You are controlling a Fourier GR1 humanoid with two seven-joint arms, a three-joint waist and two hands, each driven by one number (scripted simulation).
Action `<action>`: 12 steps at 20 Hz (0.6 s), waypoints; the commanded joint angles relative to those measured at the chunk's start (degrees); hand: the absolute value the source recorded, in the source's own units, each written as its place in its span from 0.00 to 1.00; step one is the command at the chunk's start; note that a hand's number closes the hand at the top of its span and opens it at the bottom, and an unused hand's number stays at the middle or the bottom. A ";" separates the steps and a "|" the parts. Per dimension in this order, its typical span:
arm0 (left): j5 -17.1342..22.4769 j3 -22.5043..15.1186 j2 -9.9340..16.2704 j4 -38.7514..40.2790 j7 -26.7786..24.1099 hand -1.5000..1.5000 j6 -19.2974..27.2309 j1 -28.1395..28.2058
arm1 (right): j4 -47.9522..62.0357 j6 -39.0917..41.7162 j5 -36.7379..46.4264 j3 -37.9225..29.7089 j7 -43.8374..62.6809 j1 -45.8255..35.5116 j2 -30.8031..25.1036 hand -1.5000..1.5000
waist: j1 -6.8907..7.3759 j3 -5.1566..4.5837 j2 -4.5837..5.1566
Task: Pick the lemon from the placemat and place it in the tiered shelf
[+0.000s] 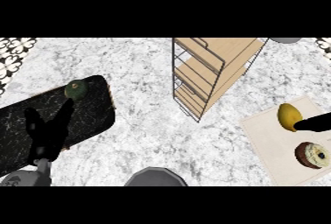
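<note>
Right hand (315,124) comes in from the right edge as a dark, tapering shape whose tip touches the lower right side of the lemon (288,115); only that tip shows, so whether it is released or grasping cannot be told. The lemon lies on the pale placemat (275,146) near its upper edge, not yet in the shelf. Lower on the same placemat, apart from the lemon, lies a brown donut (313,155) with pale icing. The shelf (210,65), a wire frame with light wooden tiers, stands at the upper middle of the marble desk (149,118), left of the placemat and clear of it. Left hand (48,129) rests over a black board (90,116) at the left, its fingers straight and spread, pointing up toward a dark green fruit (76,89) that lies at the board's upper corner; one fingertip ends just below the fruit. That hand is released and holds nothing. A grey rounded shape (155,177) shows at the lower edge, in the middle.
</note>
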 commanded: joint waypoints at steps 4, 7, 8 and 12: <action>-1.37 -3.43 -6.48 1.82 -0.40 0.50 0.37 1.87 | 5.38 0.55 5.48 1.29 4.32 -5.61 2.99 0.00 | -0.13 -0.68 0.64; -1.38 -1.32 -4.58 2.66 0.57 0.50 -1.30 0.56 | 5.29 -1.78 8.77 2.07 0.44 -1.22 5.73 0.00 | -0.82 -0.66 0.48; -1.28 -0.59 -3.44 -1.11 1.57 0.50 -0.92 2.81 | 0.64 -3.22 10.48 3.40 3.54 0.85 6.73 0.00 | -0.84 -0.66 0.32; -0.02 1.09 -3.32 0.47 0.84 0.50 -3.88 3.76 | 5.34 -2.06 10.82 0.96 -1.79 1.77 7.15 0.00 | -0.80 -0.65 0.39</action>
